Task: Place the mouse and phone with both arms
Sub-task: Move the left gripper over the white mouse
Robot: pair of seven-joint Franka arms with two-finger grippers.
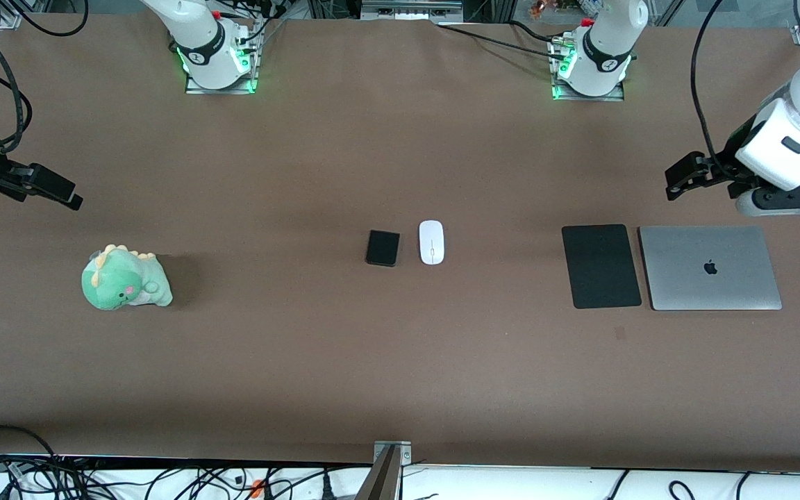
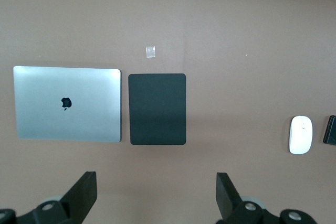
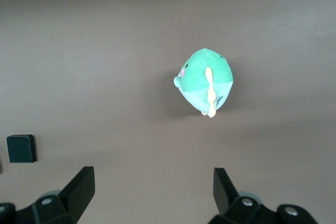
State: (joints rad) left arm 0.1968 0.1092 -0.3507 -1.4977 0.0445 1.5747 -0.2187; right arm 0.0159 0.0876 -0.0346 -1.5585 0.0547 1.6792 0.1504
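Lying flat on the brown table point(image 1: 400, 361), the closed silver laptop point(image 1: 710, 267) sat under the raised left gripper point(image 2: 156, 192), fingers spread wide, black mat point(image 1: 601, 266) beside it. Right gripper point(image 3: 148, 192) hung open over the green dinosaur plush point(image 1: 124, 278). Phone point(image 1: 382, 248) and mouse point(image 1: 431, 242) lay side by side, untouched, well apart from both grippers.

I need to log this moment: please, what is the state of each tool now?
Left tool: open, holding nothing, up over the table near the laptop.
Right tool: open, holding nothing, up near the plush dinosaur.
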